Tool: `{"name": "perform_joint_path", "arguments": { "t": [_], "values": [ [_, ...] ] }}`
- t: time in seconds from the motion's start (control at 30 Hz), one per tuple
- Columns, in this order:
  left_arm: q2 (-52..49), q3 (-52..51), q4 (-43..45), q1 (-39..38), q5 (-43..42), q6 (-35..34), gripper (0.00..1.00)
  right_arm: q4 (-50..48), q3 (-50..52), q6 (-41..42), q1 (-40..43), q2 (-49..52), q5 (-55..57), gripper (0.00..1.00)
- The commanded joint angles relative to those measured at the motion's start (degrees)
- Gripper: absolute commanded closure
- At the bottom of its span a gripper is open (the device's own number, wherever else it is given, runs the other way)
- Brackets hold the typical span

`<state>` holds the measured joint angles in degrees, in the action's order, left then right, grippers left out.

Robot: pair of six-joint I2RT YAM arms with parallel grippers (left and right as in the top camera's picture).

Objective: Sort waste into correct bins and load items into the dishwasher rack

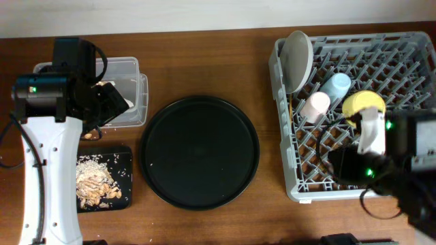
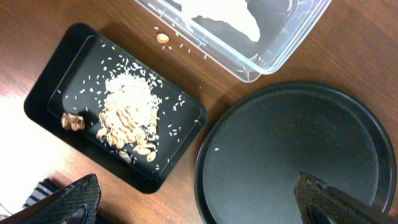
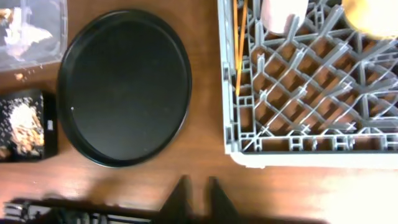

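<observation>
The grey dishwasher rack (image 1: 289, 163) holds an upright grey plate (image 1: 298, 58), a light-blue cup (image 1: 335, 85), a pink cup (image 1: 315, 105) and a yellow bowl (image 1: 362, 103). Chopsticks (image 3: 238, 50) lie along its left side. White tissue (image 2: 224, 15) lies in the clear tub (image 1: 136, 68), with a brownish piece (image 3: 9, 15) beside it. Beige food scraps and rice (image 2: 127, 118) fill the small black tray (image 1: 126, 184). My left gripper (image 2: 199, 208) is wide open and empty, above the table between the small tray and the round tray. My right gripper (image 3: 199, 193) is shut and empty, over the table in front of the rack (image 3: 298, 146).
A large round black tray (image 1: 199, 151) sits mid-table between the bins and the rack. One stray scrap (image 2: 163, 38) and some rice grains lie on the wood beside the tub. My left arm (image 1: 51, 95) overhangs the tub; my right arm (image 1: 371, 156) overhangs the rack's front right.
</observation>
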<state>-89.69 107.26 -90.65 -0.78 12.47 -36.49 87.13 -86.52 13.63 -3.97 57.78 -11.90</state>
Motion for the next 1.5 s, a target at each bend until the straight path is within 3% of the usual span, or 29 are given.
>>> {"name": "perform_joint_path", "arguments": {
  "t": [0.0, 0.17, 0.43, 0.73, 0.83, 1.07, 1.47],
  "values": [
    [-0.28, 0.35, -0.11, 0.09, 0.42, 0.04, 0.01, -2.1, 9.7, 3.32, -0.52, -4.7, 0.52, 0.01],
    [-0.28, 0.35, -0.11, 0.11, 0.42, 0.04, 0.01, -1.99, 17.05, 3.37, -0.52, -4.0, 0.5, 0.01],
    [-0.28, 0.35, -0.11, 0.11, 0.42, 0.04, 0.01, 2.75, 17.51, 3.37, -0.52, 3.39, 0.33, 0.01],
    [-0.28, 0.35, -0.11, 0.11, 0.42, 0.04, 0.01, -10.54, 23.71, 3.17, -1.75, 3.54, -0.15, 0.01],
    [-0.28, 0.35, -0.11, 0.11, 0.42, 0.04, 0.01, -20.48, 31.21, 3.13, -1.75, -1.66, -2.43, 0.01],
    [-0.28, 0.35, -0.11, 0.09, 0.42, 0.04, 0.01, -50.73, 55.89, -0.11, -1.7, -24.63, -12.96, 0.01],
    [-0.28, 0.35, -0.11, 0.09, 0.42, 0.04, 0.01, -69.79, 73.68, -2.93, -0.87, -54.4, -12.96, 0.01]
  ]
}}
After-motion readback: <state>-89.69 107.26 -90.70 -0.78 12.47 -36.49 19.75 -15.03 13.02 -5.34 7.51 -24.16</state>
